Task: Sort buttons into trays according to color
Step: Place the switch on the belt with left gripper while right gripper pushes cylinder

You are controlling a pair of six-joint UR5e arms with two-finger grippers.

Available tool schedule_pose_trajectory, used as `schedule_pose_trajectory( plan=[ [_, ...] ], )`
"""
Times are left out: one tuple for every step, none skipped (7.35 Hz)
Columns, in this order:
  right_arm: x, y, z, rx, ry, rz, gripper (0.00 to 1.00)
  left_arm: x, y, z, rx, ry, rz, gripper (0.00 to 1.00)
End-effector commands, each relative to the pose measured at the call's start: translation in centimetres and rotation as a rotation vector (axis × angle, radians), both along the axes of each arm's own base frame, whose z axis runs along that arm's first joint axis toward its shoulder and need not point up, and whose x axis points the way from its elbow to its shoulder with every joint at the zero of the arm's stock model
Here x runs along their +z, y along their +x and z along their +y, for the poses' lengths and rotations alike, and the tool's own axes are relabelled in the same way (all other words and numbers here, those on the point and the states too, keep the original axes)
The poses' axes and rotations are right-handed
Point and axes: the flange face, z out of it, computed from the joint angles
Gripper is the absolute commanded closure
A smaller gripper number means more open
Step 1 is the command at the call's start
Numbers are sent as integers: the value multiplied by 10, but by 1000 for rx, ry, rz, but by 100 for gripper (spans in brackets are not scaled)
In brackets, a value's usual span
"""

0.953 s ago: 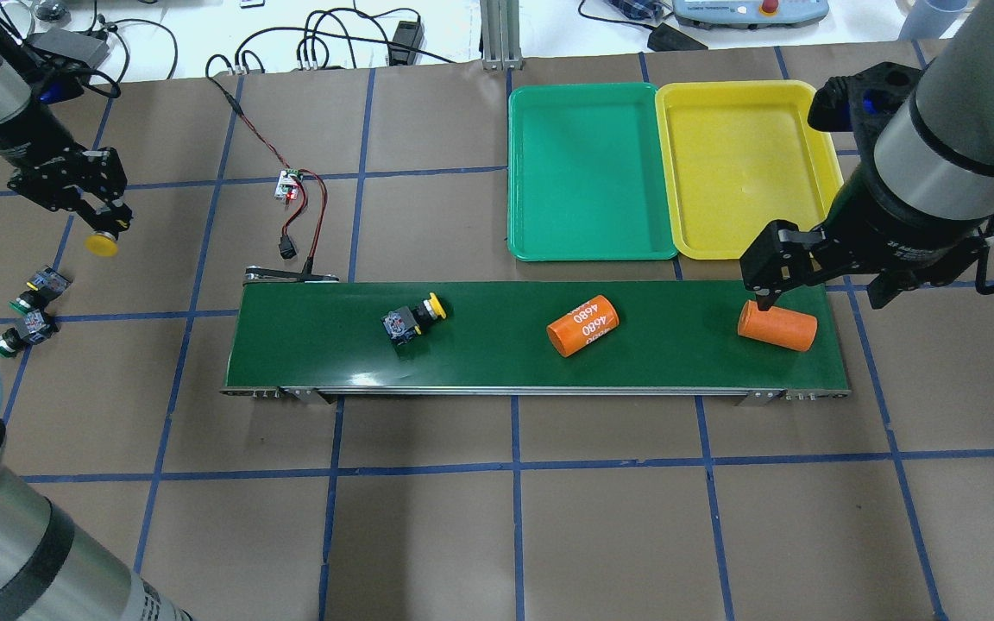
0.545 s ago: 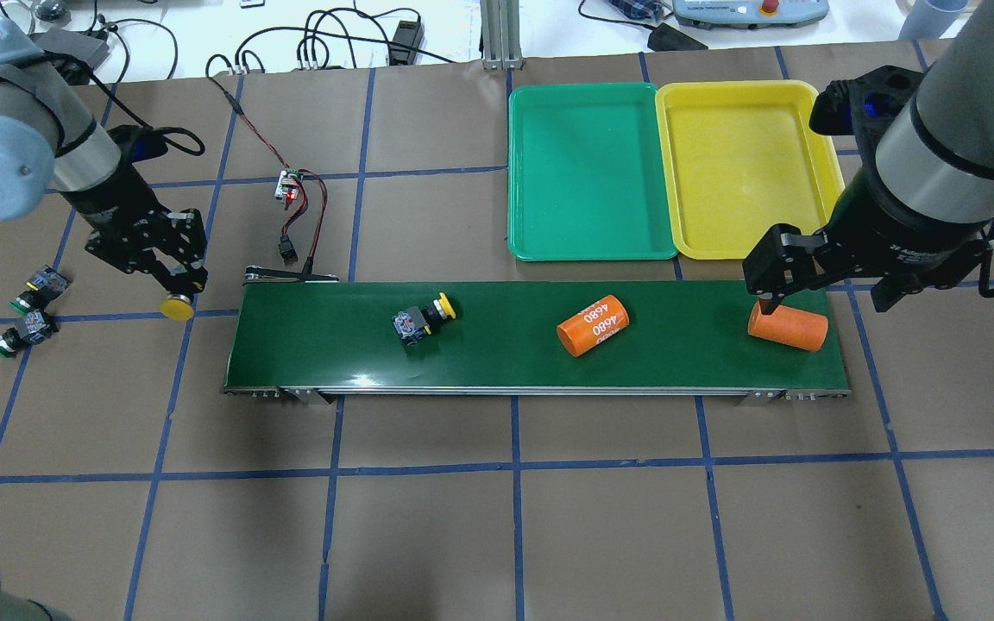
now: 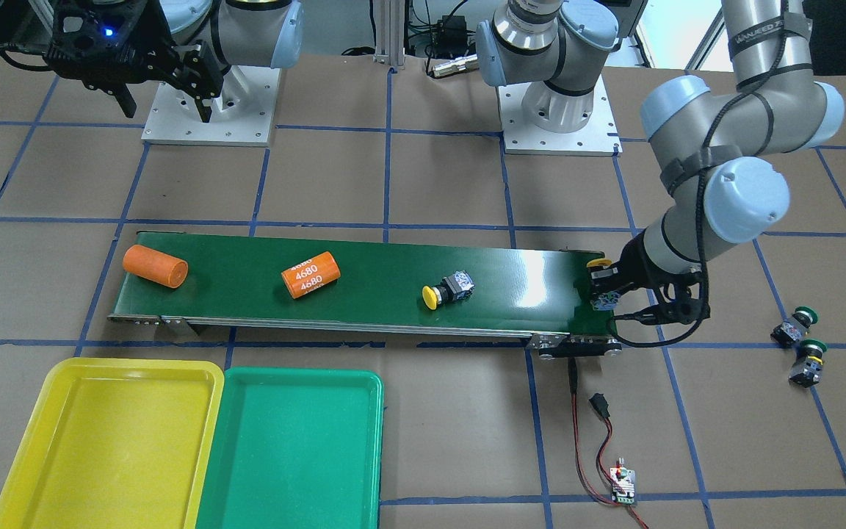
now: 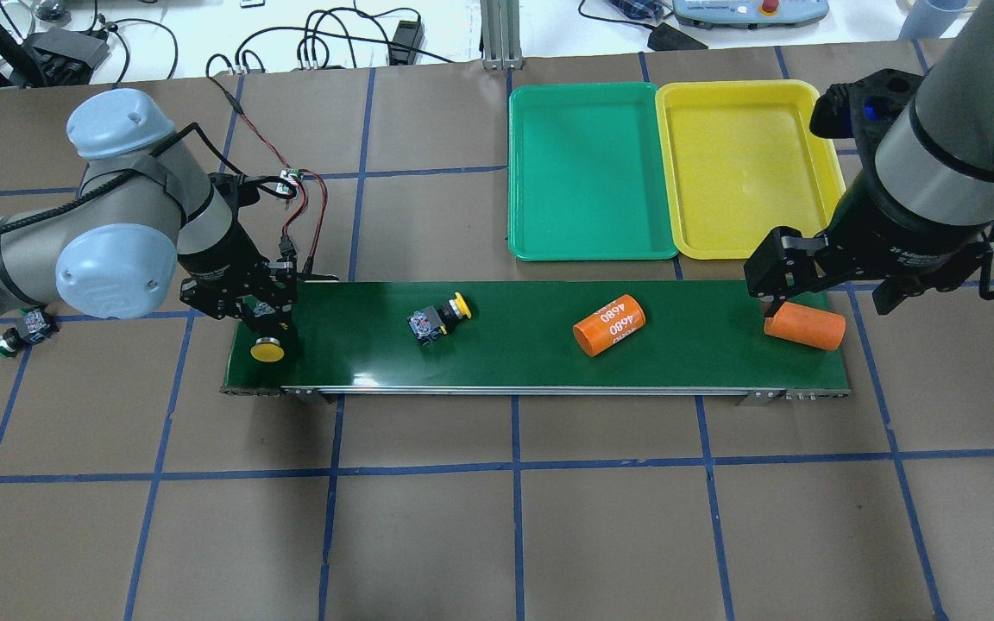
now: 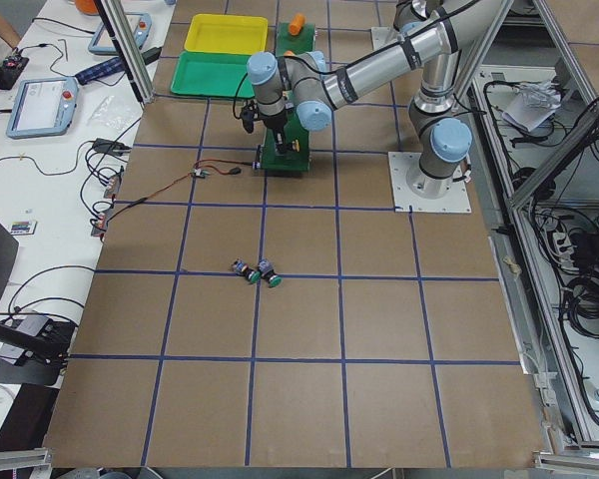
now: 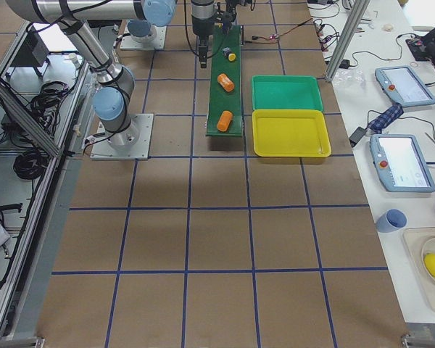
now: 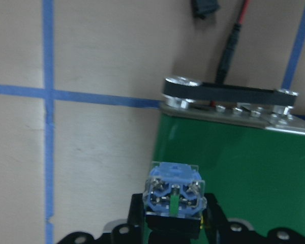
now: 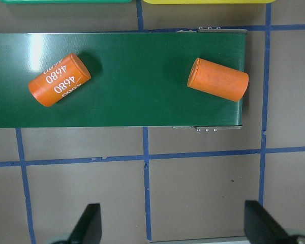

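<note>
Yellow button (image 4: 267, 349) in left claw (image 4: 265, 331), over belt (image 4: 514, 349).

Two yellow-capped buttons (image 3: 434, 295), seemingly two green-capped buttons (image 3: 805, 316), two orange cylinders (image 3: 311, 274), two trays (image 3: 291, 448), one conveyor belt (image 3: 379, 268).

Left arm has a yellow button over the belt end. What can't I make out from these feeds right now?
- Held yellow button: left wrist view shows only its blue terminal end; its body hides the cap and any gap to the belt.
- Second green button: overhead, the left arm covers it; only the other shows.
- Right gripper: right wrist view's bottom edge cuts off most of both fingers.
</note>
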Motion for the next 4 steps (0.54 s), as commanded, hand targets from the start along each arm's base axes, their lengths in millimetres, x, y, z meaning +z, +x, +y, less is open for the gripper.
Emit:
schedule_pose_trajectory(
  plan=[
    [1, 0, 1, -2, -1, 2, 0, 1, -22, 3, -13, -8, -8, 0],
    [0, 0, 1, 0, 1, -4, 0, 15, -10, -9, -3, -43, -9, 0],
    [1, 1, 1, 0, -2, -6, 0, 38, 25, -36, 11, -78, -12, 0],
    [-2, 0, -1, 6, 4, 2, 0, 55, 89, -49, 0, -41, 11, 0]
  ],
)
